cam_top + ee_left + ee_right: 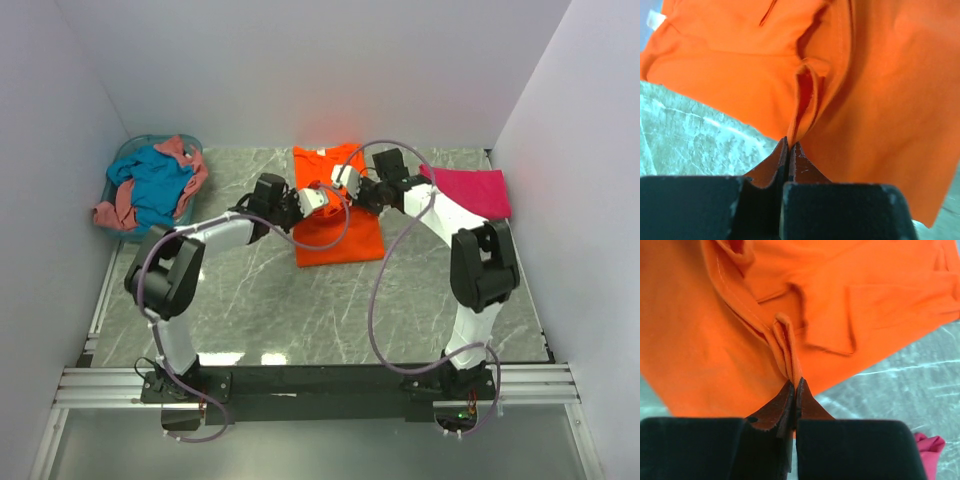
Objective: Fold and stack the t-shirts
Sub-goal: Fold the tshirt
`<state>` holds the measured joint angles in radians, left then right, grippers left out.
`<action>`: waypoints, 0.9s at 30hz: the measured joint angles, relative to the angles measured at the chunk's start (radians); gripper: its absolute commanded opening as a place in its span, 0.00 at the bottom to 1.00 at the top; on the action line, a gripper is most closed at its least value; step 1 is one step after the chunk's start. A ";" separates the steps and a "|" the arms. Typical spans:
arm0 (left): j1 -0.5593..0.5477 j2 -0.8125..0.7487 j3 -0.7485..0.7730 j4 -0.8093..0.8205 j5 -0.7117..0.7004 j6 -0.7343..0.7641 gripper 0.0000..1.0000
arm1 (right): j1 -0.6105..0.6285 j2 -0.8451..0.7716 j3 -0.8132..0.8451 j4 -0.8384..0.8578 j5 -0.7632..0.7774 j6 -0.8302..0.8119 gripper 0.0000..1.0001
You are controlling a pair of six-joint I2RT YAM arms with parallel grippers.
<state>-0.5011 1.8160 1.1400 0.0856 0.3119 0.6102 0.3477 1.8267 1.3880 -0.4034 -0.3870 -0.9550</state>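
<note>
A bright orange t-shirt lies lengthwise at the table's middle back. My left gripper is shut on a pinched fold of its cloth. From the other side my right gripper is shut on another fold of the same shirt. Both grippers meet over the shirt's upper half, close together. A white neck label shows in the left wrist view. A folded magenta-pink t-shirt lies at the back right. Teal-blue and salmon-pink t-shirts are heaped in the basket.
A pale blue round basket stands at the back left by the wall. White walls close in the grey marbled table on three sides. A metal rail runs along the near edge at the arm bases.
</note>
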 measured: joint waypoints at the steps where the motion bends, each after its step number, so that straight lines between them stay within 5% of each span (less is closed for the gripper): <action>1: 0.010 0.020 0.019 -0.002 0.002 0.000 0.01 | -0.002 0.029 0.030 0.000 0.009 0.010 0.00; 15: 0.049 0.222 0.263 -0.023 0.025 0.000 0.00 | -0.026 0.192 0.165 0.000 0.085 0.090 0.00; 27: 0.059 0.265 0.293 -0.031 0.021 0.000 0.01 | -0.032 0.253 0.255 0.015 0.099 0.132 0.00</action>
<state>-0.4419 2.0808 1.4330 0.0547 0.3325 0.6102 0.3161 2.0796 1.6432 -0.3885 -0.2878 -0.8227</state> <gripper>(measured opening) 0.025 0.020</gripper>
